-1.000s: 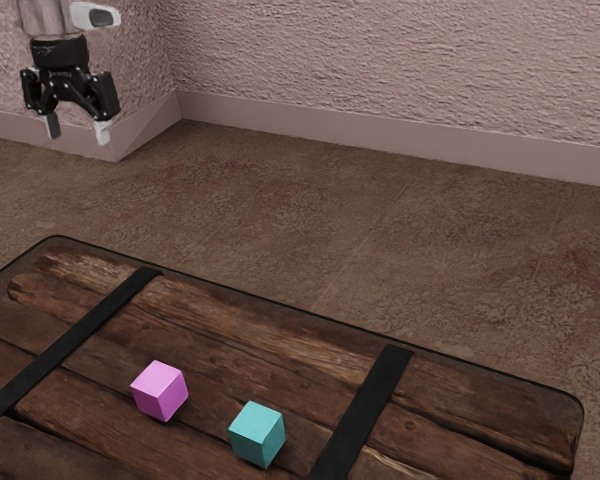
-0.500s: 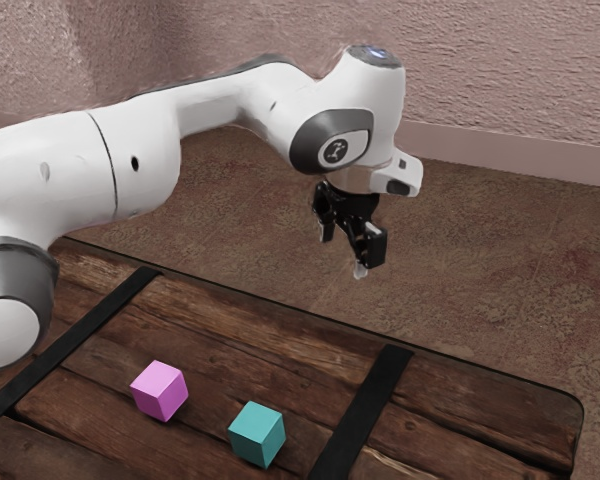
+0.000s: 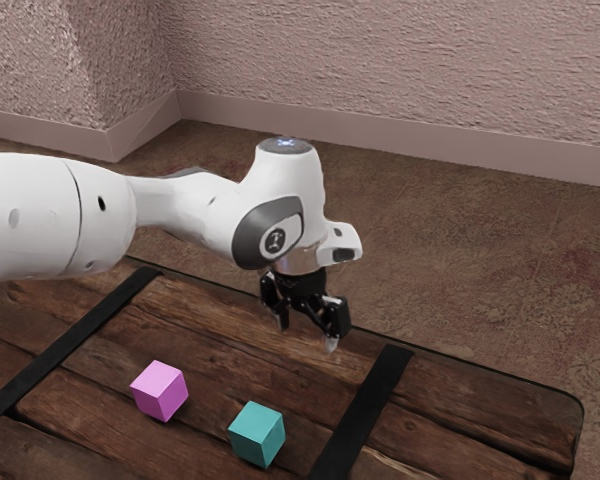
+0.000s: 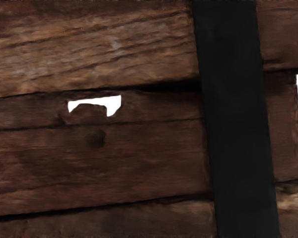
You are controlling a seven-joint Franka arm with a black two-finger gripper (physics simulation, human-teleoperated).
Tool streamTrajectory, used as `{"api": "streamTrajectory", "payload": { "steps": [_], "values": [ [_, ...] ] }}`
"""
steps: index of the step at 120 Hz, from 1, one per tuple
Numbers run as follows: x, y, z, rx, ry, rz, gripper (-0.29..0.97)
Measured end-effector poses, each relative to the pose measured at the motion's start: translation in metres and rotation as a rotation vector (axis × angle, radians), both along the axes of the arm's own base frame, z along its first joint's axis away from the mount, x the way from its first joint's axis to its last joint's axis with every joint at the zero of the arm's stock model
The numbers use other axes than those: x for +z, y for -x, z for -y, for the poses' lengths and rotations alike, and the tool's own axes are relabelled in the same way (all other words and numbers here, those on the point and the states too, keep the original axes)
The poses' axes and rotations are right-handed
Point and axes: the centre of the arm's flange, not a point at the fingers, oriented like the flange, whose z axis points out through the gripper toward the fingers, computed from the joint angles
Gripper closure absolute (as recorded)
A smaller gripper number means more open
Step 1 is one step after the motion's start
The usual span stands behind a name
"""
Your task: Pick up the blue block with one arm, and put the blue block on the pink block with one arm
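The fingers (image 3: 332, 335) hung wide and empty over the tabletop (image 3: 460, 395) — the blue block (image 3: 257, 433) sat near its front edge, beside the pink block (image 3: 160, 390). Centring squarely over opposite faces before descending seemed wisest.

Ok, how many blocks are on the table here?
2. The pink block sits on the wooden table; the blue block lies apart from it, toward the exterior view's right. None looks hidden.
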Motion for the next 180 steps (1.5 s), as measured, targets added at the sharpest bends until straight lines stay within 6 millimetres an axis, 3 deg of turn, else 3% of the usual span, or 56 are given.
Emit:
{"api": "streamTrajectory", "payload": {
  "steps": [10,24,40,54,74,90,97,133,180],
  "values": [
    [-0.018,0.021,-0.005,0.026,0.026,-0.03,0.0],
    [-0.039,0.043,-0.03,0.083,0.052,-0.071,0.0],
    [-0.047,0.046,-0.049,0.131,0.055,-0.073,0.0],
    [-0.049,0.049,-0.04,0.123,0.056,-0.062,0.0],
    [-0.063,0.074,-0.036,0.117,0.062,-0.103,0.0],
    [-0.071,0.075,-0.072,0.189,0.059,-0.123,0.0],
    [-0.072,0.074,-0.079,0.2,0.057,-0.122,0.0],
    [-0.071,0.084,-0.051,0.137,0.042,-0.113,0.0],
    [-0.088,0.104,-0.05,0.12,0.027,-0.112,0.0]
  ]
}}
